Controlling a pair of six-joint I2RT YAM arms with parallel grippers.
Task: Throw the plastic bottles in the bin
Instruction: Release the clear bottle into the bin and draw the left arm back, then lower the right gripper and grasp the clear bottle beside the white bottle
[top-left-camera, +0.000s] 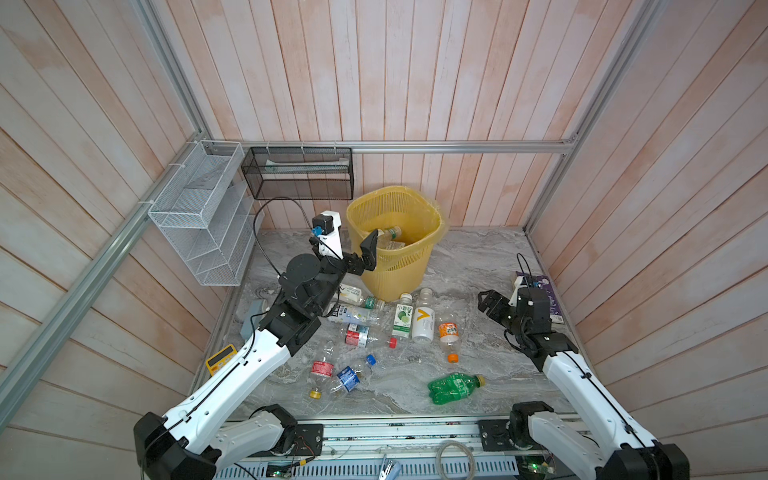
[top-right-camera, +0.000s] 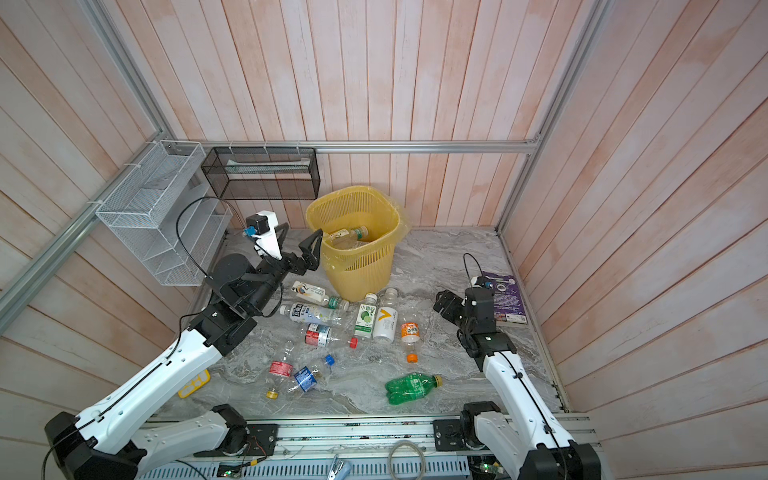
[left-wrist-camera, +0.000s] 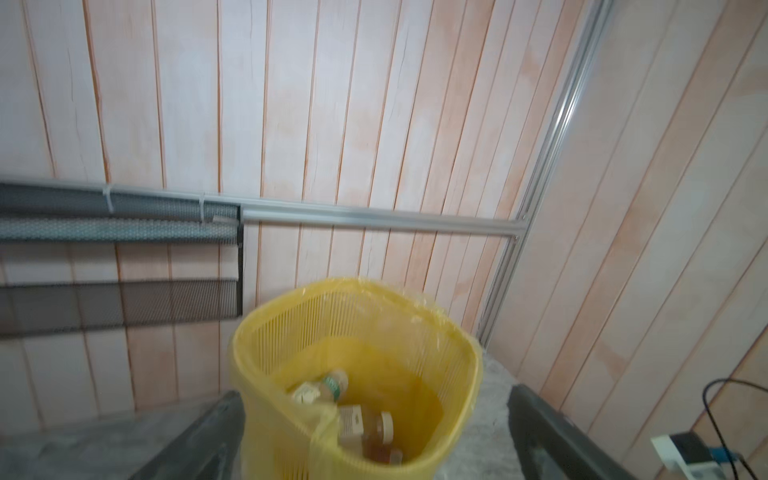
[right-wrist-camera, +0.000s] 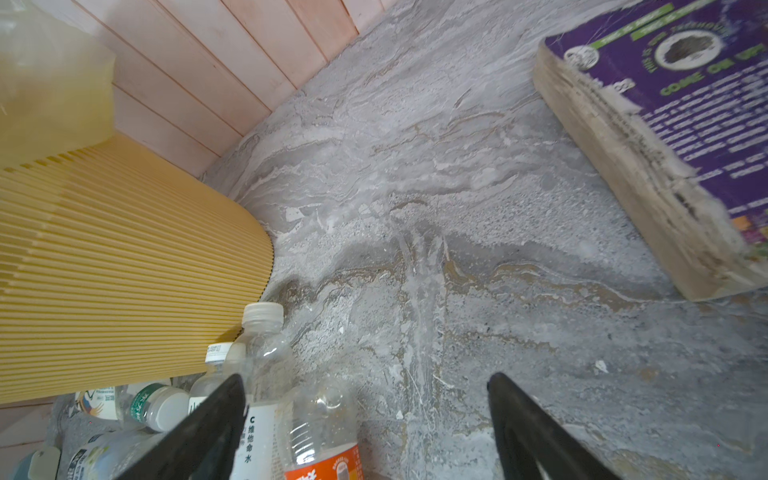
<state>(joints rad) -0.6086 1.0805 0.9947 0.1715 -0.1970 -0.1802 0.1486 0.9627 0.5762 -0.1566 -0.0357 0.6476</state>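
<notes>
Near the back wall (top-left-camera: 415, 83), one yellow bin (top-left-camera: 399, 270) holds at least two bottles (left-wrist-camera: 332, 384). On the table (top-left-camera: 478, 257) lie nine or ten loose bottles (top-left-camera: 423, 326), one green bottle (top-left-camera: 455, 386) among them. At the bin's rim the left gripper (top-right-camera: 302, 229) hangs wide, empty; the right gripper (right-wrist-camera: 365, 388), also spread and empty, hovers near one purple book (top-right-camera: 505, 297).

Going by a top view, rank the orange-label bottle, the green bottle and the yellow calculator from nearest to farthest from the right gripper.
1. Orange-label bottle, lying on the floor just left of the right gripper.
2. Green bottle, on its side, toward the front edge.
3. Yellow calculator, far over on the left side.
</notes>
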